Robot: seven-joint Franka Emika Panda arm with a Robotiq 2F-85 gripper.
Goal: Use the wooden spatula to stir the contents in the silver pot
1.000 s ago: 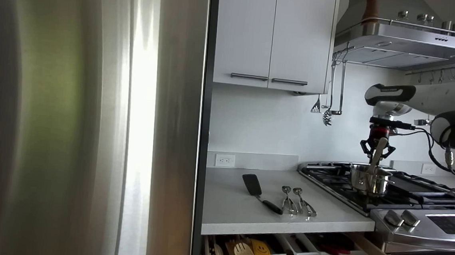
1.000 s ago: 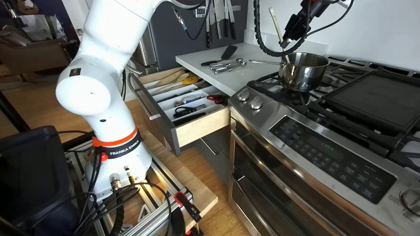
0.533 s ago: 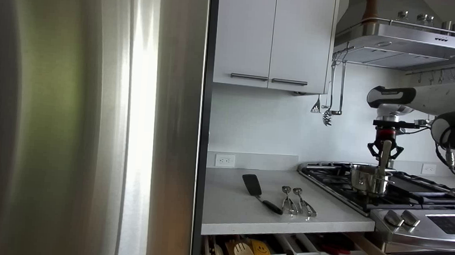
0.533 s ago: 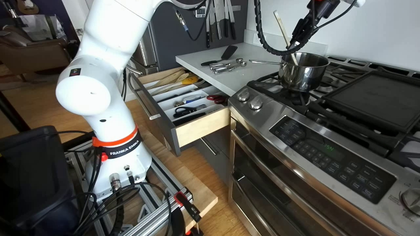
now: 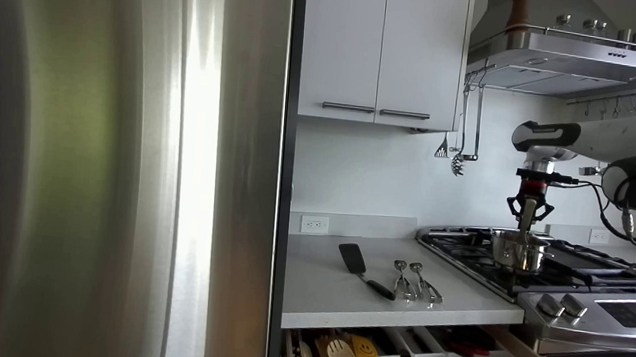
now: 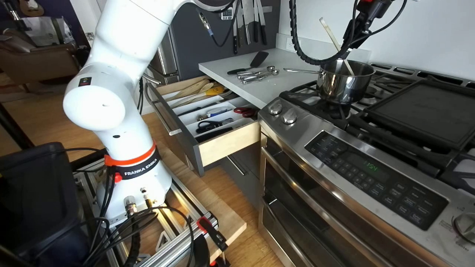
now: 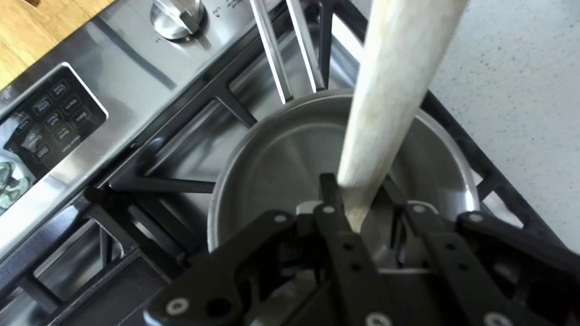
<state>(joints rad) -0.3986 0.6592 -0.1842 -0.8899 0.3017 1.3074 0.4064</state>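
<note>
The silver pot [image 5: 518, 257] sits on the stovetop; it also shows in an exterior view [image 6: 343, 87] and in the wrist view [image 7: 290, 149]. Bare metal shows inside it in the wrist view; no contents can be made out. The wooden spatula [image 6: 331, 35] leans with its lower end inside the pot and its handle sticking up past the gripper. It also shows in an exterior view [image 5: 527, 215] and in the wrist view [image 7: 394, 90]. My gripper [image 7: 360, 185] is just above the pot, shut on the spatula between its fingers. The spatula's lower tip is hidden.
The pot's long handle [image 6: 300, 70] reaches over toward the counter [image 5: 321, 285]. A black-headed turner [image 5: 352, 259] and two metal scoops [image 5: 405, 285] lie there. A drawer [image 6: 230, 142] with utensils stands open below. Black grates [image 7: 163, 183] surround the pot.
My gripper and the spatula swing right and then back left in an exterior view, and shift steadily right in an exterior view. The pot has slid very slightly. The grip is unchanged.
</note>
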